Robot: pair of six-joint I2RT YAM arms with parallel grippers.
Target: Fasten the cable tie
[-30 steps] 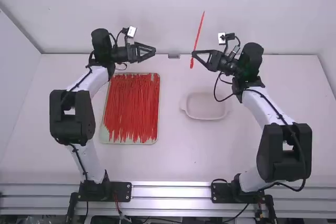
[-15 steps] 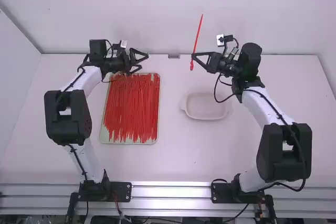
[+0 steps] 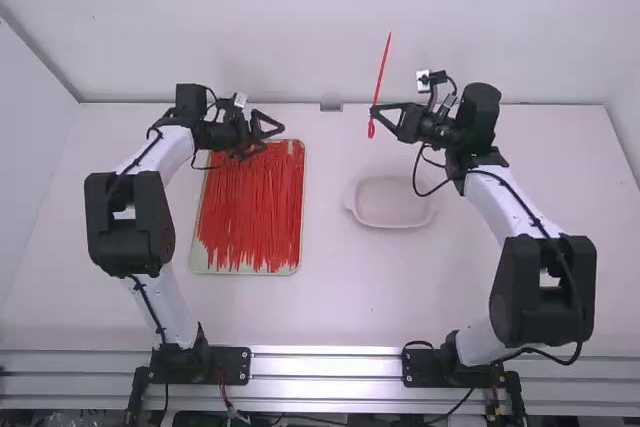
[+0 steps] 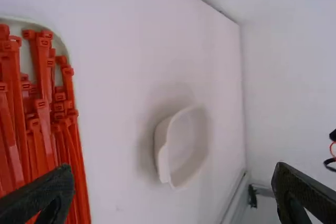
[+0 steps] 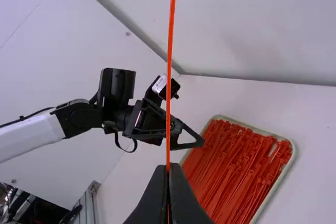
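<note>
A single red cable tie (image 3: pixel 380 77) stands nearly upright above the back of the table, its head end low. My right gripper (image 3: pixel 374 117) is shut on it near that end; the right wrist view shows the strap (image 5: pixel 170 66) rising straight from the closed gripper (image 5: pixel 168 179). My left gripper (image 3: pixel 270 137) is open with nothing in it, well above the far end of the pile of red cable ties (image 3: pixel 250 207). In the left wrist view the gripper (image 4: pixel 173 203) has its fingers spread wide, with tie heads (image 4: pixel 31 119) beside one finger.
The ties lie on a pale rectangular tray (image 3: pixel 296 269) left of centre. A white bowl (image 3: pixel 390 202) sits to the right of it, below the held tie, and appears again as the bowl (image 4: pixel 181 145). Back wall close behind both grippers.
My left gripper has come down from the height of the right one to well above the far end of the tie pile. The right gripper and its tie have barely shifted.
</note>
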